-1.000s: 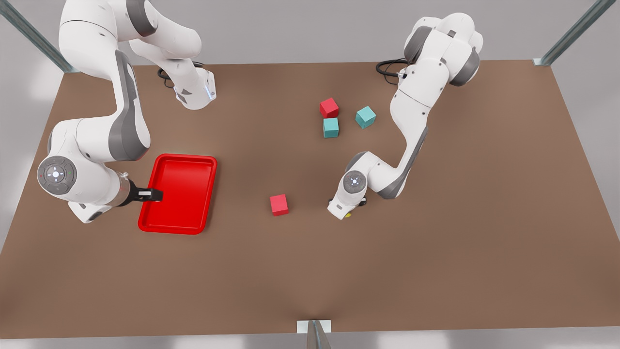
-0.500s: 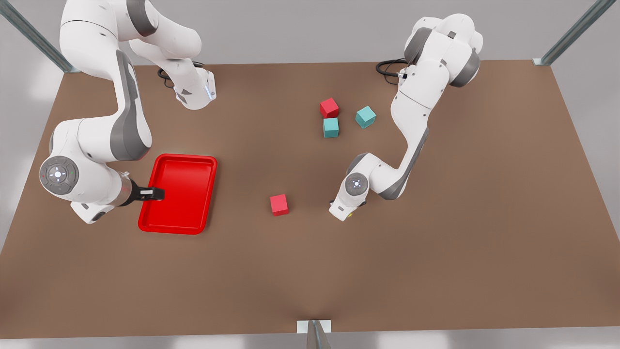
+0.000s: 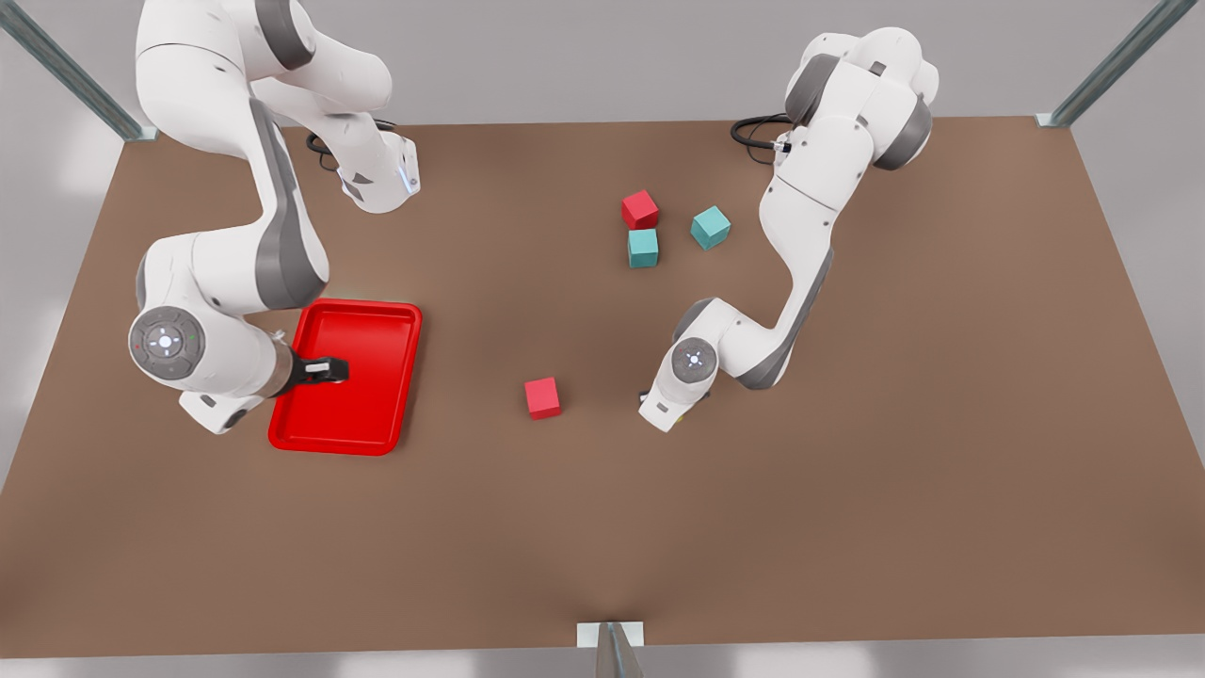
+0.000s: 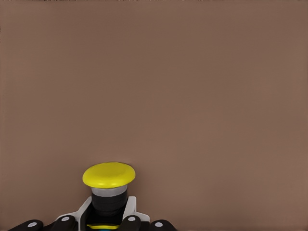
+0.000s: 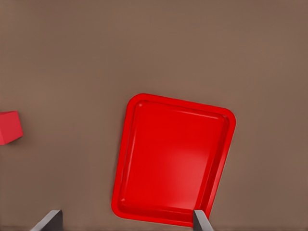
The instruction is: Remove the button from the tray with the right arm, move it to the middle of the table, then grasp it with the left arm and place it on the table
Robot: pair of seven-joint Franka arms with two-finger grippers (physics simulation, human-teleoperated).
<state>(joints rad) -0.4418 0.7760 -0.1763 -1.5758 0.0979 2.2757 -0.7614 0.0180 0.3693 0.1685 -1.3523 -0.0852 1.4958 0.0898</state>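
Desk [image 3: 847,490]: brown, carried cubes and a red tray [image 3: 377,325].
Button [image 4: 109,175]: upright on the desk, yellow cap up.
Left gripper [image 4: 98,225]: low at the button, fingers around its black body.
Right gripper [image 3: 328,370]: above the tray, fingers [image 5: 201,220] apart.

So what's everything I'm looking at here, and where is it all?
Button: one, yellow cap on a black and grey body, held upright in the left hand.
Tray: one, bright red, at the front view's left.
Red cubes: two, one far, one near the middle.
Teal cubes: two, far side.
Table: one, brown.
Left hand: black, shut on the button, front view's right.
Right hand: black, open above the tray.
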